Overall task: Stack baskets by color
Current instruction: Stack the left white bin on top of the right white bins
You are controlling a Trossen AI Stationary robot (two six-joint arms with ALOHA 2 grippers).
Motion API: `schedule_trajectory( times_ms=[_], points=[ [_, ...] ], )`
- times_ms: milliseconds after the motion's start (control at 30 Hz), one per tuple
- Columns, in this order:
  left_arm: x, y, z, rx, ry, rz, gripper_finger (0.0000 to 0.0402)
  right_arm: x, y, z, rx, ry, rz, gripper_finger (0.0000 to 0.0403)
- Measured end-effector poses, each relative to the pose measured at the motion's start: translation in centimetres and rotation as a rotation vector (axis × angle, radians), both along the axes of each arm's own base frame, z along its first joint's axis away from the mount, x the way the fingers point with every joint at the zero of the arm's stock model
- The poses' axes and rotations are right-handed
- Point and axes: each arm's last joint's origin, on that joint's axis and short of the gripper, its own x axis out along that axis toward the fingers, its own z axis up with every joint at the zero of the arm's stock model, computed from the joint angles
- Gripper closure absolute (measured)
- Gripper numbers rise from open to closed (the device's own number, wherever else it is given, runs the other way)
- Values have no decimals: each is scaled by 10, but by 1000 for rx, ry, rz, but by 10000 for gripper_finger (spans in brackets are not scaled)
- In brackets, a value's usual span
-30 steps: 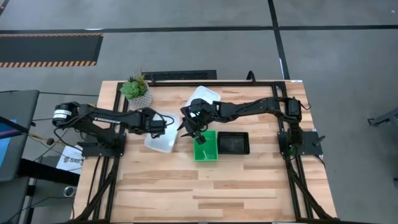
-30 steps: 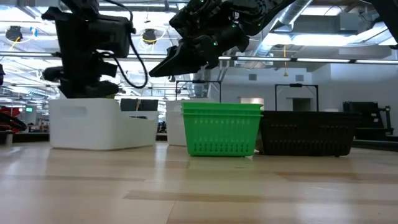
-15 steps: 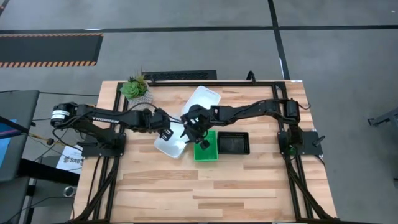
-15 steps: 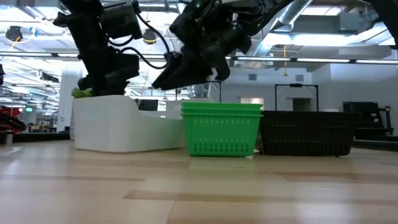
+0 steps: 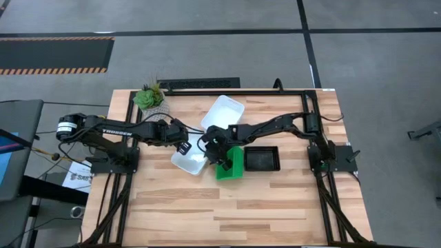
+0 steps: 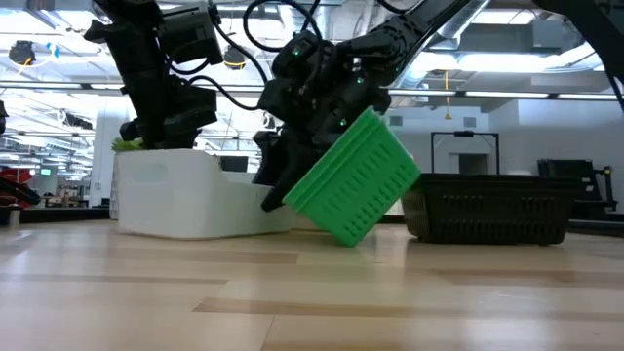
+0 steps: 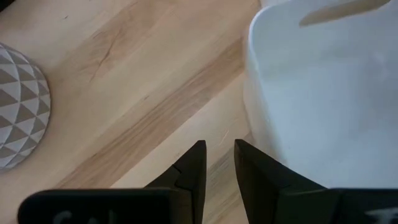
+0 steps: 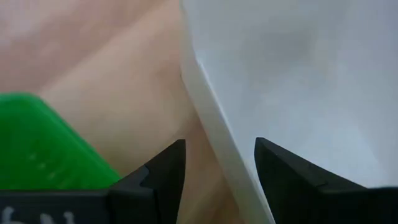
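Note:
A green basket (image 5: 233,164) stands tipped at mid-table on its lower left edge (image 6: 346,242), its opening facing up and left. To its right a black basket (image 5: 263,158) rests flat. A white basket (image 5: 191,162) sits flat at its left, and a second white one (image 5: 224,112) lies farther back. My right gripper (image 5: 213,151) is open and low between the white and green baskets; the white basket's wall (image 8: 217,124) runs between its fingers. My left gripper (image 7: 217,152) is shut over bare table just outside the near white basket (image 7: 323,93). My right gripper comes slanting down from the table's right and bears on the green basket's left rim (image 8: 93,158) with the outer side of one finger (image 8: 158,171). The basket (image 6: 356,180) leans tilted, its right side lifted off the table. Whether the fingers touch the white wall, I cannot tell.
A small potted plant (image 5: 150,98) stands at the far left, its patterned pot (image 7: 18,118) close to my left gripper. The table's near half (image 5: 227,213) is bare wood. Black frame rails run along the table's edges.
My left arm has swung toward the table's right, and the near white basket has slid that way and turned, ending beside the green one. My right gripper has come down by the green basket's left rim, and that basket has tipped, its left rim down and its right side up.

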Motion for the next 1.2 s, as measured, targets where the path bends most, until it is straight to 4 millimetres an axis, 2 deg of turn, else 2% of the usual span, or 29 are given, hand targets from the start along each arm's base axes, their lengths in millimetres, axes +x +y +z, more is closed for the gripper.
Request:
schedule_trajectory(
  times_ms=[133,233,367,533,700,833,967,1100,1200],
  points=[
    [0,0,0,-4,6,-1,330,0,0,-1,-70,14,-45,191],
    [0,0,0,-4,5,-2,330,-1,2,2,-120,3,-36,212],
    [0,0,0,-4,5,-1,330,-1,5,3,-182,0,-13,273],
    [0,0,1,1,4,6,330,-3,8,2,-210,14,20,376],
    [5,0,12,-1,-9,-10,330,-2,14,2,-225,5,39,392],
    [5,-3,35,0,-29,-19,330,1,19,6,-230,-16,44,396],
    [0,-9,73,11,-95,-41,330,10,19,21,-233,-60,40,399],
    [-15,-16,117,39,-210,-62,330,17,15,46,-261,-107,51,400],
    [-32,-21,148,75,-312,-67,330,21,6,65,-341,-124,40,400]
  ],
)
